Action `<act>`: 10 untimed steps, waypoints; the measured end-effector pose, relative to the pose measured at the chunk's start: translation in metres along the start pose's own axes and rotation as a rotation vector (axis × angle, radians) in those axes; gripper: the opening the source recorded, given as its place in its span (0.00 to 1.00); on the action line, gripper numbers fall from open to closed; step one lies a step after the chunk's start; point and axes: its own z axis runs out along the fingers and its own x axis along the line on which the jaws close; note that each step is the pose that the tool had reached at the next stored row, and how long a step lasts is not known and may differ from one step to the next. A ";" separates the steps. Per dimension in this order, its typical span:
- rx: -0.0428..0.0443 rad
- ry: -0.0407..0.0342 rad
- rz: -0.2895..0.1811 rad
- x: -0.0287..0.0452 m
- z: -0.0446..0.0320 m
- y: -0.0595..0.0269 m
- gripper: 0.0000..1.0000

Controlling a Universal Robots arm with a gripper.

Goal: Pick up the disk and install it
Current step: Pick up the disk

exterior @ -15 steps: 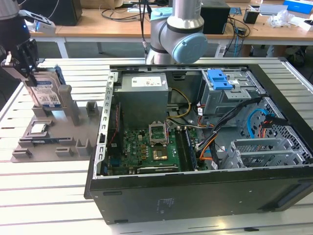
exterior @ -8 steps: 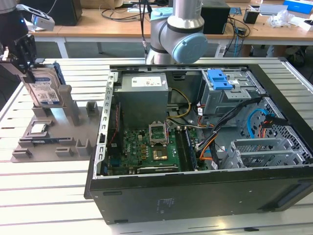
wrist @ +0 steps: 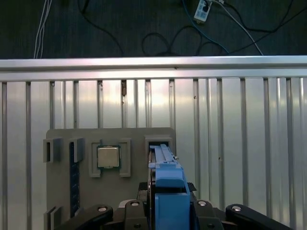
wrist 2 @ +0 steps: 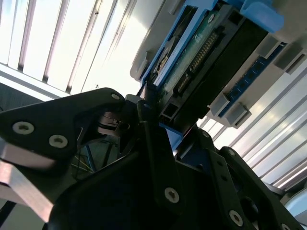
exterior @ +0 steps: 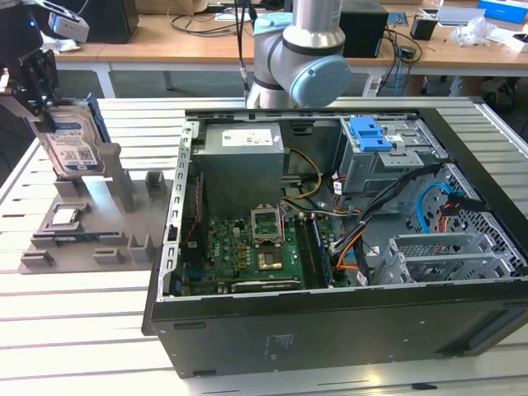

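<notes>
Gripping the disk (exterior: pixel 74 144) | gripper (exterior: pixel 43 106) clamped on its upper edge | disk upright in gray holder (exterior: pixel 106 238)

Bright overhead light. Glare whitens the slatted bench (wrist 2: pixel 110 43) in the second wrist view, the end effector (wrist 2: pixel 158 120) dark against it; the computer case (exterior: pixel 330 330) interior lies shadowed.

The arm (exterior: pixel 312 25) is silver-grey tubing with rounded pale blue joint caps (exterior: pixel 318 82). The gripper (exterior: pixel 43 99) is matte black, its jointed links (wrist 2: pixel 158 163) pinned with small silver screws (wrist 2: pixel 58 141).
</notes>
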 end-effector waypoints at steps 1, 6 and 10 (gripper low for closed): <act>-0.0002 -0.0001 0.000 0.0000 -0.0030 0.0001 0.37; 0.0000 0.0000 0.000 -0.0002 -0.0194 0.0007 0.37; -0.0002 0.0000 0.000 -0.0002 -0.0273 0.0010 0.37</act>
